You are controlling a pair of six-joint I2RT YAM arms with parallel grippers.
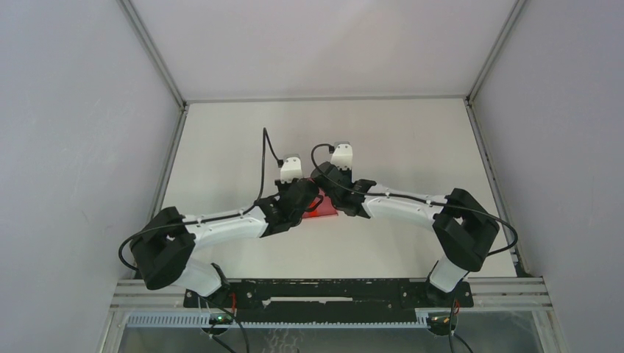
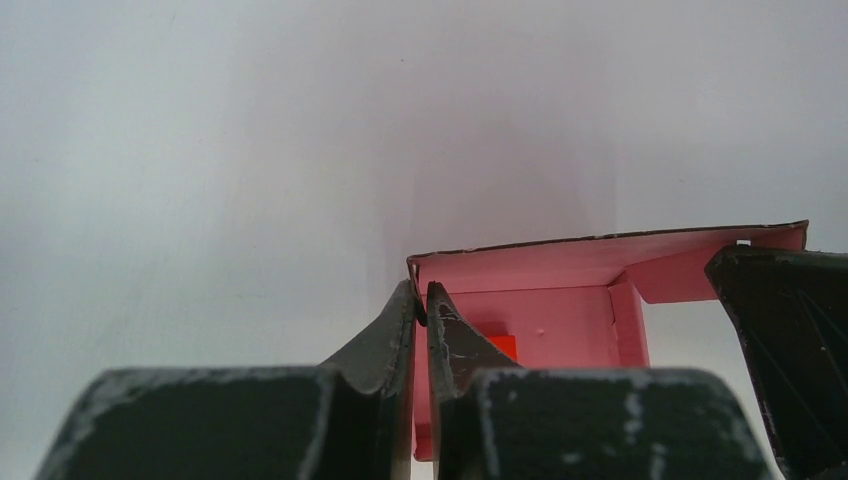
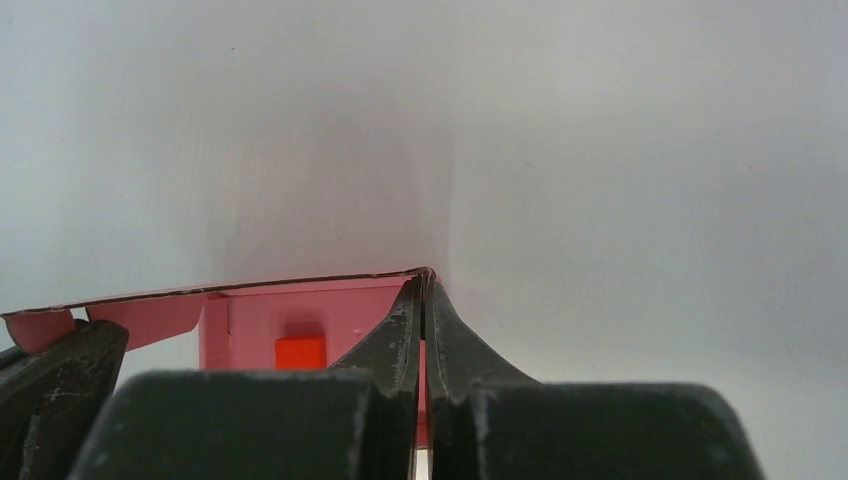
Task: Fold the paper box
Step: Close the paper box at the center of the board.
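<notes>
Left gripper [image 2: 420,300] and right gripper [image 3: 425,290] each pinch a thin side wall of the pink paper box [image 2: 540,268], mid-table [image 1: 405,147] between the arms, with a red block [image 3: 300,352] inside. Uneven pulling could tear or crease the card.

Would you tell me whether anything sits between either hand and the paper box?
Nothing visible does: the left hand and right hand each pinch a wall of the paper box; the red block sits inside it.
</notes>
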